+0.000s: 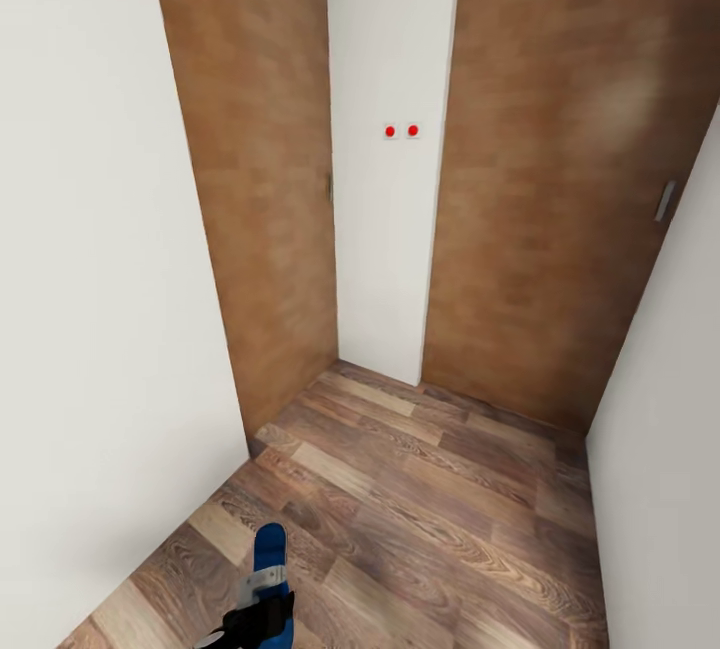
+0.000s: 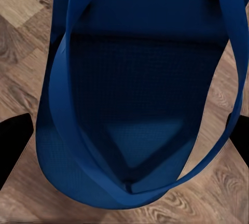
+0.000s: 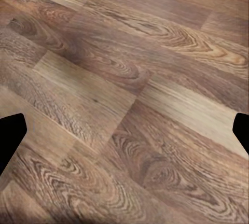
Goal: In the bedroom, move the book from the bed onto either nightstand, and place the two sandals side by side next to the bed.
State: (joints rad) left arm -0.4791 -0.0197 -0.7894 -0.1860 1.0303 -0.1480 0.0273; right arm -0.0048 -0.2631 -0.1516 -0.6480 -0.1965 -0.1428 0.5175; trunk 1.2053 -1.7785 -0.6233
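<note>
Location: a narrow corner with white walls [image 1: 90, 259], two brown wooden doors [image 1: 265, 169] and a wood-plank floor [image 1: 430, 529]; two red dots [image 1: 401, 131] mark the strip of wall between the doors.
Left gripper [image 1: 258, 621]: fingers clamped on one blue sandal [image 1: 269, 554], which sticks forward clear of the floor, judged a carrying hold for transit.
Left wrist view: the sandal [image 2: 140, 94] sits between the dark fingertips [image 2: 13, 143], strap side towards the camera.
Right gripper [image 3: 124, 136]: fingers spread apart, nothing between them, floor planks beneath; judged free for the next pickup.
Task stage: judged to be under way to the bedside.
</note>
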